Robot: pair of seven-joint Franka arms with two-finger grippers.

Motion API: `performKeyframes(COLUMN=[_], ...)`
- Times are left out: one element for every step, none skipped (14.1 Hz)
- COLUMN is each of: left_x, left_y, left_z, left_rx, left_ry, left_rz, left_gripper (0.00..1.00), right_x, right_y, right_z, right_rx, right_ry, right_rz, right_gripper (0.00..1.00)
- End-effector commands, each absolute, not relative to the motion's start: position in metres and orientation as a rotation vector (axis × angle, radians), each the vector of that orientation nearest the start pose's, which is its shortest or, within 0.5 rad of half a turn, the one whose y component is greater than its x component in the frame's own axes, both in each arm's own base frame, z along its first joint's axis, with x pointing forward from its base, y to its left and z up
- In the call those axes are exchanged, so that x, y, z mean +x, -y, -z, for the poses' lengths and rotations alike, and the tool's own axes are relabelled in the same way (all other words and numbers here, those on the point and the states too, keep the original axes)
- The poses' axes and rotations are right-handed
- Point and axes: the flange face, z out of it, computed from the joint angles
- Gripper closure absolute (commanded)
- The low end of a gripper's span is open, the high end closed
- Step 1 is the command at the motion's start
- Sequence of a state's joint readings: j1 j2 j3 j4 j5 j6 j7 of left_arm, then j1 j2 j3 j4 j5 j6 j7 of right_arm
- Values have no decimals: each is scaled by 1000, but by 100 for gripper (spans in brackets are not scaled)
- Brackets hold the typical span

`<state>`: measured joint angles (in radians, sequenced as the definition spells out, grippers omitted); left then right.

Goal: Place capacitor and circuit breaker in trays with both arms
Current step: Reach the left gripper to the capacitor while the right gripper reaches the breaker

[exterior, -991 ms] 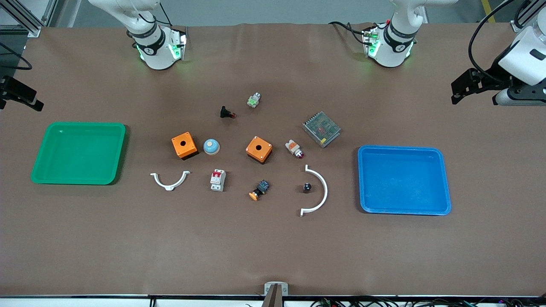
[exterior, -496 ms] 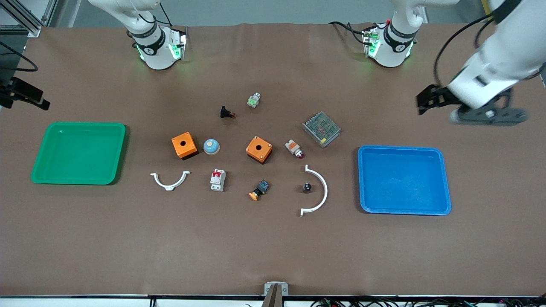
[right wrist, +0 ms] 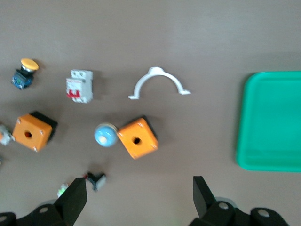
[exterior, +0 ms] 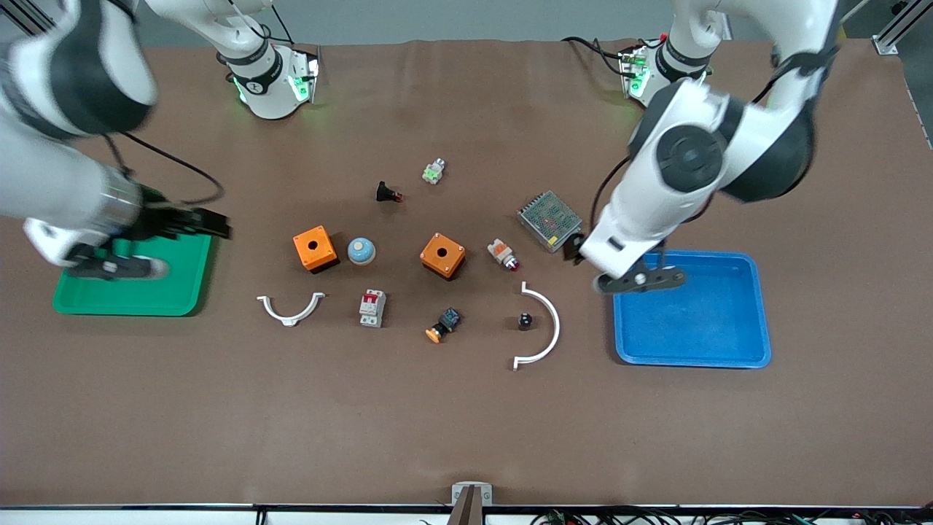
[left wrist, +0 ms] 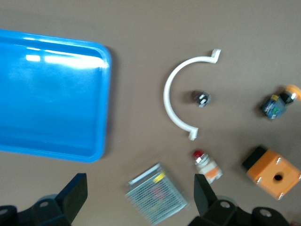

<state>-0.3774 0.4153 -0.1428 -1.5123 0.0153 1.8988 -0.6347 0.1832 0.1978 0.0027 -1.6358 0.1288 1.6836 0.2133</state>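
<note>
The capacitor point(exterior: 525, 320), a tiny black cylinder with a silvery top, stands inside the large white curved clip point(exterior: 544, 341); it also shows in the left wrist view point(left wrist: 201, 98). The circuit breaker point(exterior: 372, 308), a white-grey block with red levers, lies near the small white clip, and shows in the right wrist view point(right wrist: 79, 86). My left gripper point(exterior: 576, 249) is open and empty in the air over the gap between the mesh box and the blue tray; its own view point(left wrist: 139, 200) shows the jaws wide apart. My right gripper point(exterior: 204, 223) is open and empty over the green tray's edge point(right wrist: 138, 197).
A green tray point(exterior: 135, 302) sits at the right arm's end, a blue tray point(exterior: 692, 350) at the left arm's end. Between them lie two orange boxes point(exterior: 315, 249) point(exterior: 442, 255), a blue dome point(exterior: 361, 251), a mesh box point(exterior: 549, 220), a yellow button point(exterior: 442, 324) and other small parts.
Both arms have swung in from the table's ends. The left gripper came over the blue tray's edge near the mesh box; the right gripper came over the green tray. No object moved.
</note>
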Motion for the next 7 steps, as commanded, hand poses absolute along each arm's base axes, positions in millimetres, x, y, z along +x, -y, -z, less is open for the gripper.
performKeyframes(left_x=[619, 623, 626, 625, 623, 622, 624], left_y=[354, 367, 374, 383, 395, 401, 402], left_z=[-385, -361, -342, -323, -306, -291, -281], left_rx=[-3178, -3179, -3176, -3177, -3187, -3193, -3199], left_ry=[306, 327, 353, 376, 391, 400, 401], left_rz=[-39, -49, -58, -61, -38, -30, -18], left_gripper=[0, 0, 0, 0, 0, 0, 0], right_x=[584, 586, 588, 591, 591, 594, 599], right_y=[-178, -198, -212, -228, -244, -254, -259], right_z=[-440, -421, -406, -389, -373, -359, -344], right_rx=[-3038, -3042, -3045, -3045, -3045, -3042, -3039], right_ry=[-150, -159, -175, -195, -209, -238, -250], right_rz=[-232, -225, -216, -194, -177, -150, -130], right_gripper=[0, 0, 0, 0, 0, 0, 0])
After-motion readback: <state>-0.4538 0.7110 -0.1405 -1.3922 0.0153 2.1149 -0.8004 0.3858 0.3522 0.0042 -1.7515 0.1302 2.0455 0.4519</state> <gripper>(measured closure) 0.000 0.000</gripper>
